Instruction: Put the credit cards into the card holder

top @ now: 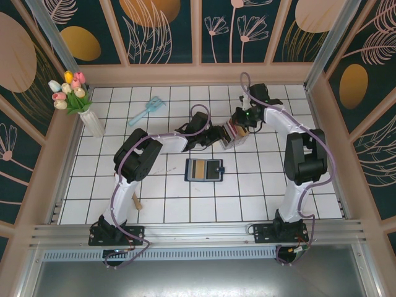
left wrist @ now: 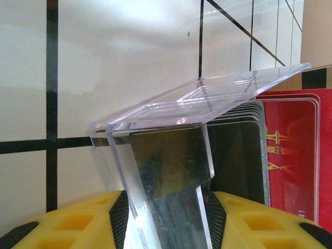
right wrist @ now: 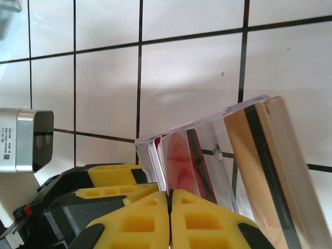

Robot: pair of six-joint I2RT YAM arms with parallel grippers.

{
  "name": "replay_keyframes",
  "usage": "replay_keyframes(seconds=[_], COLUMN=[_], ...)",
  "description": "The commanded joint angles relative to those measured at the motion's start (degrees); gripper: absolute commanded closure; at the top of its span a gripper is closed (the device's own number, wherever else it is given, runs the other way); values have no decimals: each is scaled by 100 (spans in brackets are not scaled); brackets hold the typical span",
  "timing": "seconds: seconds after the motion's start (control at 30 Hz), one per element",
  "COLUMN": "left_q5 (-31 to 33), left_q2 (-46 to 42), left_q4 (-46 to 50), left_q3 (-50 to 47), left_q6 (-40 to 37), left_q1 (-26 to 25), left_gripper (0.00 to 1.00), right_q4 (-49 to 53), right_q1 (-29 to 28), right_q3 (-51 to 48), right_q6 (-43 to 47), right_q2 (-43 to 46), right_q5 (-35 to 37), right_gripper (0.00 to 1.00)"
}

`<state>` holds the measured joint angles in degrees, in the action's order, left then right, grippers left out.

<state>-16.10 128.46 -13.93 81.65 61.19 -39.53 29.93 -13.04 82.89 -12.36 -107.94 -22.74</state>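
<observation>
Rack between left pincer's open fingers, right pincer closed, perhaps nipping red card

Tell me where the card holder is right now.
In the top view, the card holder lies flat on the tiled table, between the left arm and the right arm, just nearer than the clear card rack.

Gold markings on red card, not legible as text; small printed label on silver box, too fine to read.
</observation>
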Motion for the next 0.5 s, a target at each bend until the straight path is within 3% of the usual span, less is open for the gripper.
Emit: replay_keyframes(seconds=[0.0, 0.27, 0.47], left_q5=[-51, 0, -29], left_q2=[49, -89, -184], left_q4=[255, 259, 224], left_q3=[-13, -86, -29], left_q6=[-26, -115, -201], left_q1=[-10, -9, -4], left_gripper=[52, 52, 52], right_q4=[127, 14, -253], right_q1=[8, 4, -73], right_q3=[141, 82, -114], right_q6=[-38, 159, 355], right_q2=[321, 791, 1047], right_q5=[-25, 1186, 940], right_gripper=[96, 100, 100])
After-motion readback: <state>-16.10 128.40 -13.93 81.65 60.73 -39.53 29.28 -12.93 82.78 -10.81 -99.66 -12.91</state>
